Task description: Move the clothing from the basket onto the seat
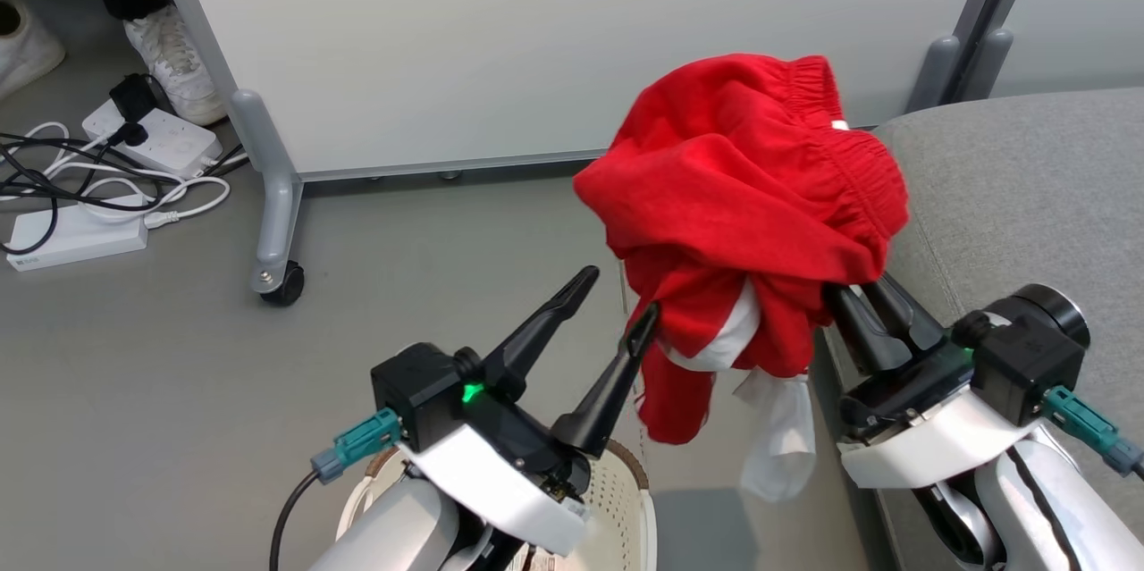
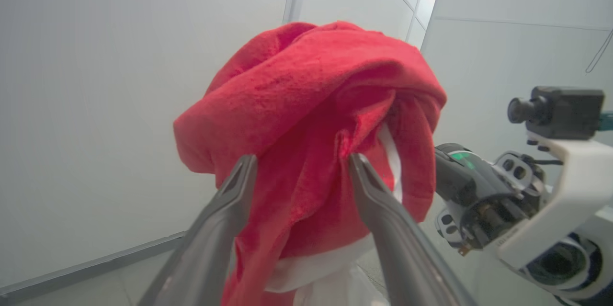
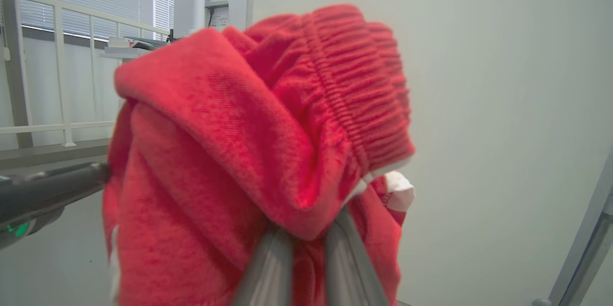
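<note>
Hanging clothing (image 1: 751, 196), pinched in clamped right gripper (image 1: 871, 307) beside seat (image 1: 1028, 196) (presumably raised to clear its edge); left gripper (image 1: 618, 294) spread wide, holding nothing.

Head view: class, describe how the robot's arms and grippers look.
The left gripper and the right gripper each have two long, tapered dark fingers on a black body with a green light. Behind: a black camera block, teal connector, glossy white arm shell.
</note>
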